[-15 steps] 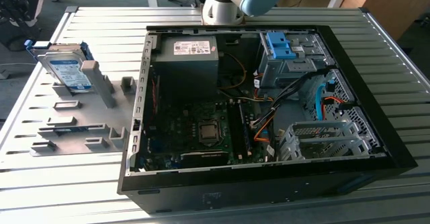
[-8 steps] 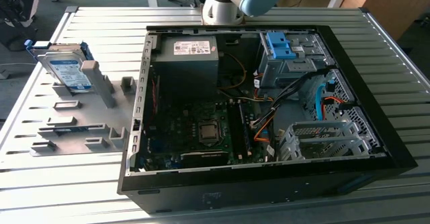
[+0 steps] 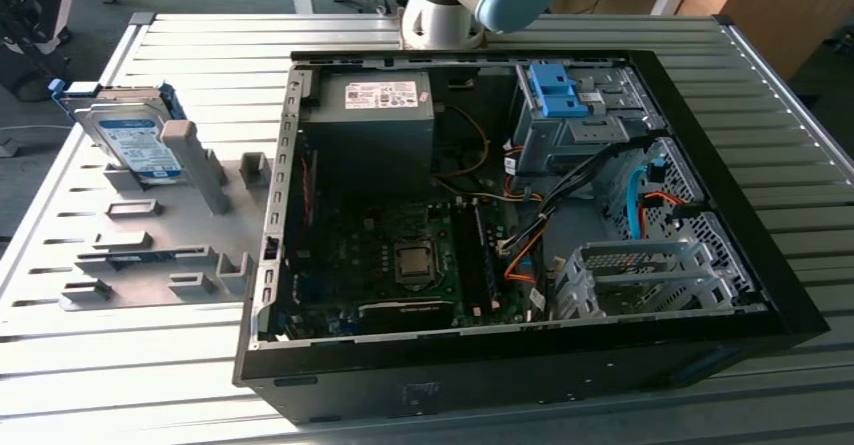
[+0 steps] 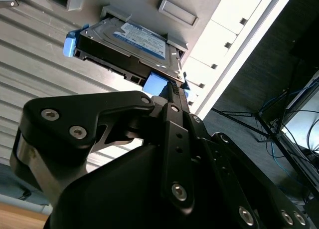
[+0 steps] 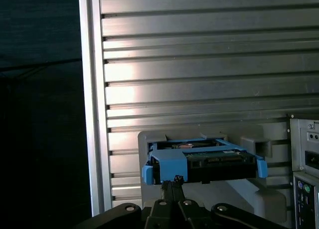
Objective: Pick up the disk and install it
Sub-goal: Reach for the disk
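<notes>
The disk (image 3: 134, 135) stands on edge in a slot of the grey holder plate (image 3: 160, 255) at the exterior view's left. It is silver with a white-and-blue label and blue rails. In the second wrist view the disk (image 4: 134, 44) lies beyond my gripper (image 4: 175, 88), label side showing. Its connector end and blue rail face the camera in the first wrist view, where the disk (image 5: 204, 164) sits just past my gripper (image 5: 174, 180). The black fingers are pressed together with nothing between them and stand apart from the disk.
An open computer case (image 3: 534, 365) lies on the ribbed metal table (image 3: 134, 385). It holds a dark grey power supply (image 3: 367, 125), a motherboard, cables, and a blue bracket (image 3: 554, 90) on a drive cage. The arm's base (image 3: 447, 15) stands behind the case.
</notes>
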